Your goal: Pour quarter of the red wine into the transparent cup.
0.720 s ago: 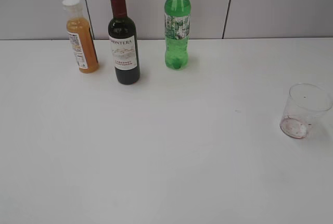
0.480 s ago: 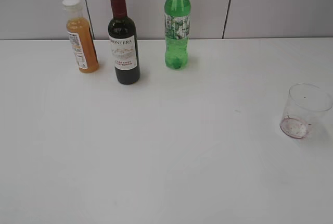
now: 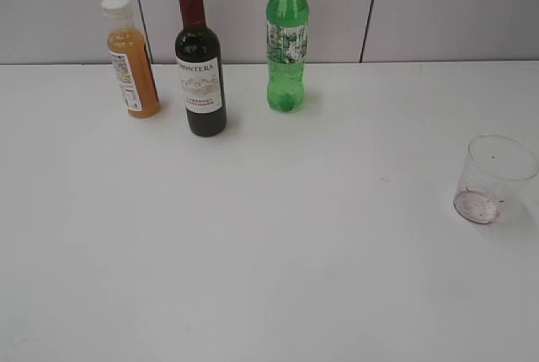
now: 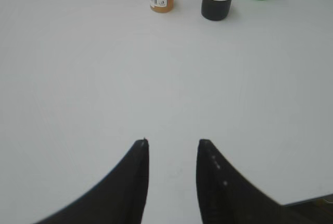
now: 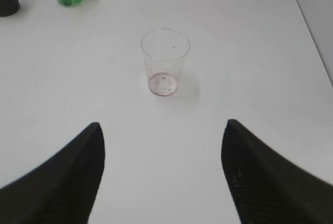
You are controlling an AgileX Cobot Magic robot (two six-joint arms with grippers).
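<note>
Red wine bottle [image 3: 200,67] upright at back of table [image 3: 269,244], btwn orange juice bottle [image 3: 131,59] on its left and green soda bottle [image 3: 287,38] on its right; all three apart, none touching. Transparent cup [image 3: 491,178] upright near right edge, well apart from bottles, reddish residue at base. Left gripper [image 4: 171,146] over bare table, jaws narrow w/ gap, holding nothing. Right gripper [image 5: 161,127] jaws wide, empty, cup ahead of it.
</note>
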